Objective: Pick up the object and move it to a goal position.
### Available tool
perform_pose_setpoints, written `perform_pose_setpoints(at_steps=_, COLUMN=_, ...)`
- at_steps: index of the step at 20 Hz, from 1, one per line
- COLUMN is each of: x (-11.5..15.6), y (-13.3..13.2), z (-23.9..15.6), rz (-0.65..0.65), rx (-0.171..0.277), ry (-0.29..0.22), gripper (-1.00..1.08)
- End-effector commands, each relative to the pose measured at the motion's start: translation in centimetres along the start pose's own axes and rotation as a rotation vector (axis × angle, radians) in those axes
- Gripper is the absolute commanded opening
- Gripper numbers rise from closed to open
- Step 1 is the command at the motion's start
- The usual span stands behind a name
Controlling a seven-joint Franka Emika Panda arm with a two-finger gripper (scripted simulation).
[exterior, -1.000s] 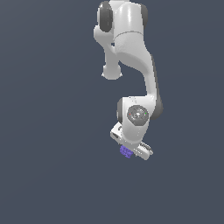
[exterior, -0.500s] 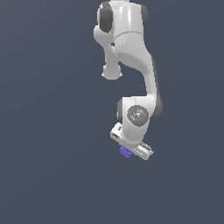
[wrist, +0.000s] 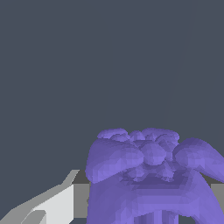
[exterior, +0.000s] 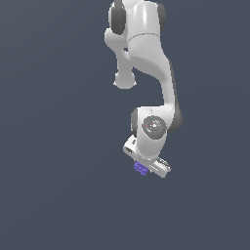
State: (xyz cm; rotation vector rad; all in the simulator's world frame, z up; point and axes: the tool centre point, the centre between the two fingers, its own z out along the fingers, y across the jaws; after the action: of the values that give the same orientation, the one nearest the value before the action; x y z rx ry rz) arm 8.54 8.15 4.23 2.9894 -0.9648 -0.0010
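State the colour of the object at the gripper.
Purple-violet object, clearest in the wrist view.

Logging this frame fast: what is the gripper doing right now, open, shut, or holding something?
Gripper: shut on the purple object, which sits between the fingers and takes up the lower middle of the wrist view.

Arm (exterior: 146,53) was glossy white, built of rounded, bulbous segments. Dark grey bands and caps marked joints near top and at elbow. Wrist joint (exterior: 153,126) carried round grey disc with small red mark. Flat white hand block (exterior: 149,163) had grey edging. In wrist view, one finger (wrist: 52,205) showed as white wedge with grey faces.
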Motion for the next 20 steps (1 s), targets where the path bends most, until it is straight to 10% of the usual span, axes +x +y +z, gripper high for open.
perform_pose_setpoints(at_steps=1, x=-0.3, y=0.1, z=-0.4, rz=0.000, rx=0.001, ry=0.000, gripper=-1.00)
perform_pose_setpoints(at_steps=20, x=-8.4, y=3.0, z=-8.3, rz=-0.001, rx=0.001, ry=0.000, gripper=-1.00)
